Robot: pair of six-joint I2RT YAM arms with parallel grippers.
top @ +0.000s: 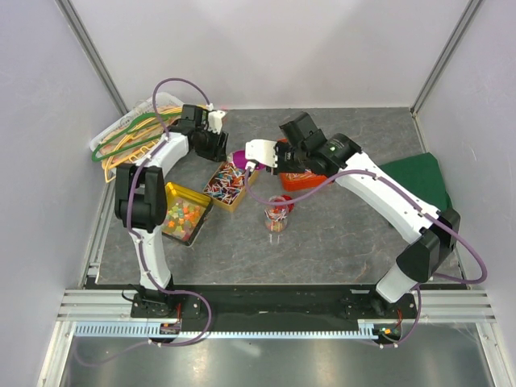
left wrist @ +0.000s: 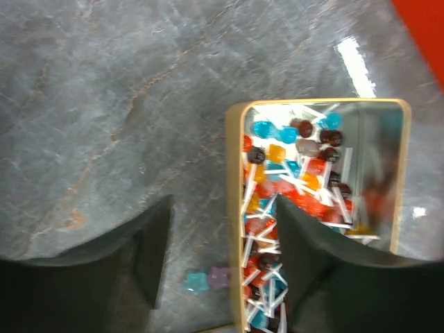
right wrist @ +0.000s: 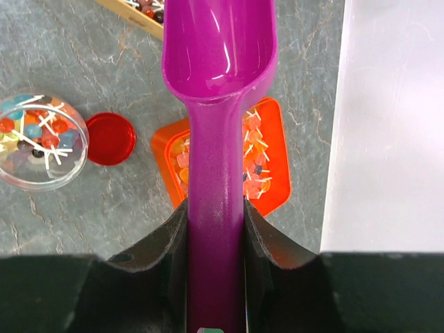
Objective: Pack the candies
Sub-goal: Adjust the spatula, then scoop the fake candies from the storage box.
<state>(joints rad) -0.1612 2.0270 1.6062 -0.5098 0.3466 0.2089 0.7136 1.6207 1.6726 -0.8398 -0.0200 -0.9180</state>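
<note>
Candies fill a gold tin: a heap of red, blue and orange pieces with white sticks. My left gripper is open and hovers near the tin's left wall, with neither finger among the sweets. Two star candies lie on the table beside the wall. My right gripper is shut on the handle of the purple scoop, whose bowl looks bare. Under it an orange tray holds more candies. A clear jar also holds candies, and a red lid lies next to it.
A second yellow tin of coloured sweets sits at the left. Coloured hangers lie in a clear bin at the back left, and a green cloth is at the right. A pale wall panel stands close to the right gripper.
</note>
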